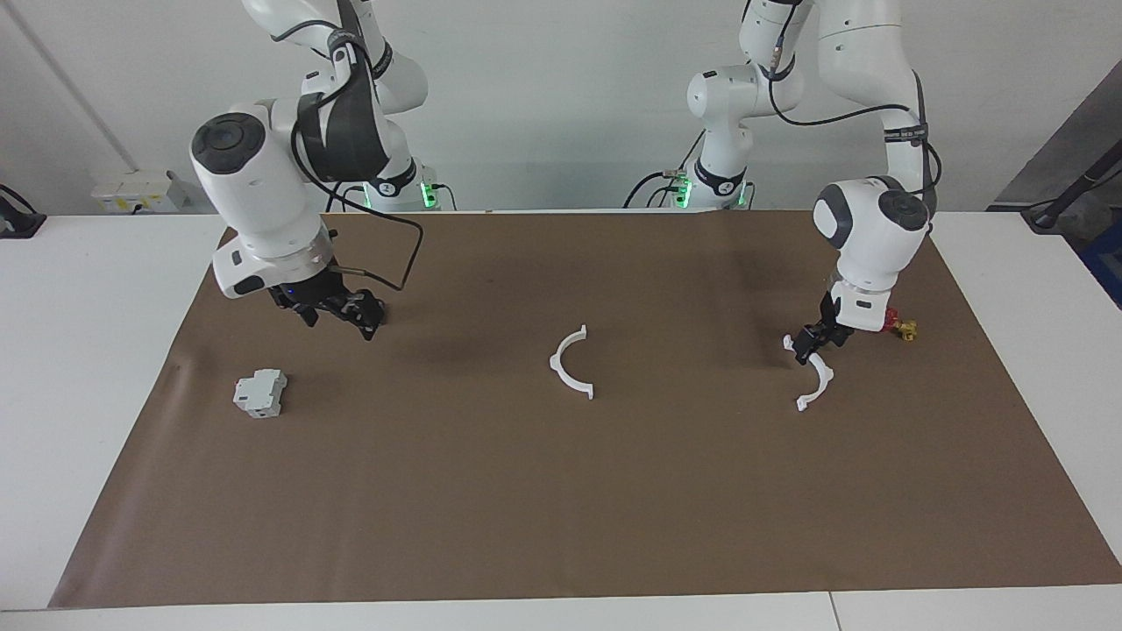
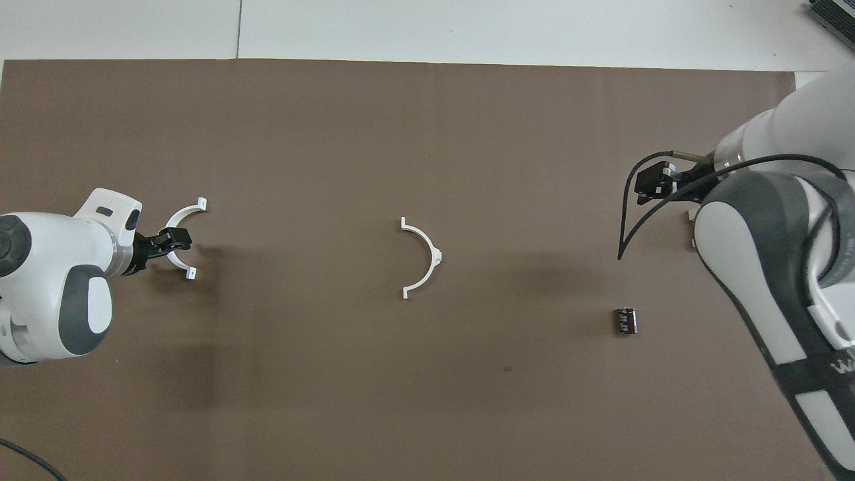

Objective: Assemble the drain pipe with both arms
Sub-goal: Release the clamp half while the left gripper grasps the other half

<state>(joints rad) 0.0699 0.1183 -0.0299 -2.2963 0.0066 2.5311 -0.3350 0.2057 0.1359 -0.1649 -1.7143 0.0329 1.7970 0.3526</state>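
Note:
The drain pipe lies as two separate white half-rings on the brown mat (image 1: 561,491). One half-ring (image 1: 571,366) (image 2: 425,256) rests free in the middle of the mat, with no gripper near it. The other half-ring (image 1: 817,382) (image 2: 179,219) lies toward the left arm's end. My left gripper (image 1: 812,343) (image 2: 172,240) is down at its arc and hides part of it. My right gripper (image 1: 340,322) (image 2: 651,186) hangs open and empty above the mat toward the right arm's end.
A small dark cylinder (image 2: 626,320) lies on the mat nearer the robots than the right gripper and is hidden in the facing view. A grey-white boxy block (image 1: 260,392) sits farther from the robots than it. A small yellow and red part (image 1: 904,329) lies beside the left gripper.

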